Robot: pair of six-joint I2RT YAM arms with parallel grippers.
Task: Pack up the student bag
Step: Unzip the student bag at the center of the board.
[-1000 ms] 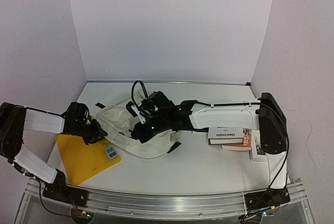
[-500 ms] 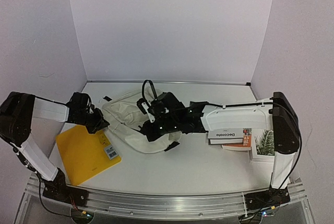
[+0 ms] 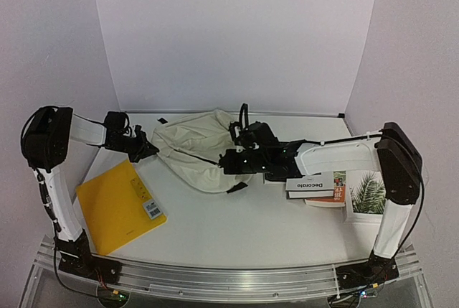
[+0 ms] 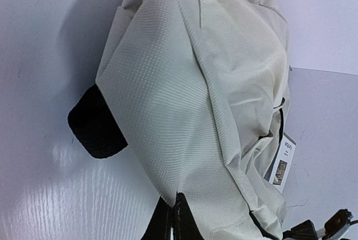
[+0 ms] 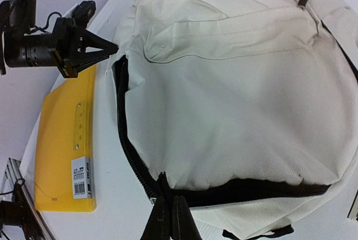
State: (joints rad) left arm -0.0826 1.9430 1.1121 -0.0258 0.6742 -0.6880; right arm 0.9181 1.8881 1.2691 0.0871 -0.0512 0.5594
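The student bag (image 3: 193, 143) lies slumped on the white tabletop (image 3: 251, 229), stretched between the two claws. The left claw (image 3: 149, 148) has its fingers pressed together on the bag's cream fabric at the end nearest it; seen from its wrist, the cloth runs straight into the closed tips, with a black strap tab (image 4: 95, 131) off to one side and a book beyond the bag on the other. The right claw (image 3: 225, 162) is pinched narrow on the black zipper trim (image 5: 126, 139) at the bag's opening edge, the fingertips meeting right on the zipper line. A yellow folder (image 3: 115, 207) with a barcode sticker (image 5: 81, 175) lies flat on the near side of the left claw, beside the bag but not touching it. Back along the right claw's arm, close by its forearm, sits a stack of books (image 3: 315, 187), and just past that a book with a leaf cover (image 3: 367, 193)
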